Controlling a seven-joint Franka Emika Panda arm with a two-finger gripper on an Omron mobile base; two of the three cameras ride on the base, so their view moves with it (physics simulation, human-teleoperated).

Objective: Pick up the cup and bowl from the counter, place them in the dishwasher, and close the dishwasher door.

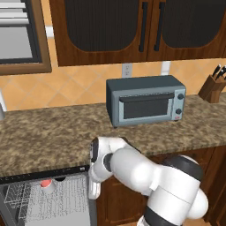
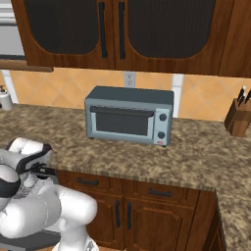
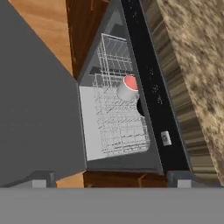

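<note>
The dishwasher (image 1: 26, 177) stands open under the counter (image 1: 53, 132), its grey wire rack (image 3: 116, 131) pulled into sight. The white cup (image 3: 127, 88), pinkish-red inside, sits in the rack, also seen as the cup (image 1: 46, 185) in the left base view. A black rounded shape that looks like the bowl (image 3: 140, 107) lies beside the cup, partly hidden under the black control strip. The dishwasher door (image 3: 35, 113) hangs folded down as a flat dark grey panel. My gripper (image 3: 109, 180) hovers above the rack and door, open, with nothing between its fingertips (image 3: 40, 179).
A grey-blue toaster oven (image 1: 145, 100) stands on the counter behind my arm, and a knife block (image 1: 213, 88) sits at the far right. Dark wood cabinets (image 2: 147, 211) run under the counter to the right of the dishwasher.
</note>
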